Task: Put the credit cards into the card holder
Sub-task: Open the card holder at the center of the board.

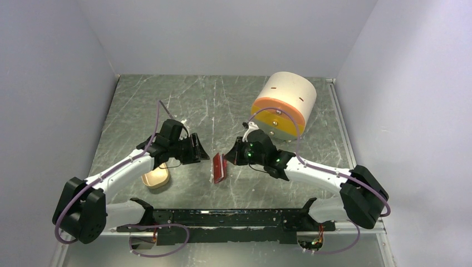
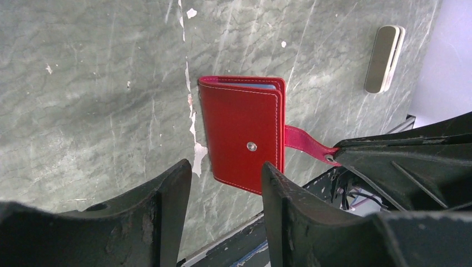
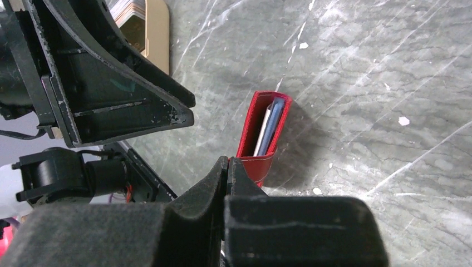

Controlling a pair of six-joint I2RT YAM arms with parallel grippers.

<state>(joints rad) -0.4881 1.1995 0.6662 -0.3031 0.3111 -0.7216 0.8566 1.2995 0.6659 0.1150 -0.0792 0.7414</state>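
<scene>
The card holder [image 1: 219,168], a red folded wallet, hangs in the air between my two grippers. My right gripper [image 3: 228,162] is shut on its red snap tab [image 2: 306,142]. In the right wrist view the card holder [image 3: 266,150] gapes at the top, and a white card edge [image 3: 262,134] shows beside its pale blue pocket. My left gripper [image 2: 225,181] is open just short of the card holder [image 2: 240,130], with nothing between its fingers. More credit cards [image 3: 129,10] lie in the beige tray.
The beige oval tray [image 1: 156,179] sits under the left arm near the front edge. A big cream-and-orange cylinder [image 1: 285,104] lies on its side behind the right gripper. A small beige oblong piece [image 2: 384,58] lies near the wall. The black base rail [image 1: 222,217] runs along the near edge.
</scene>
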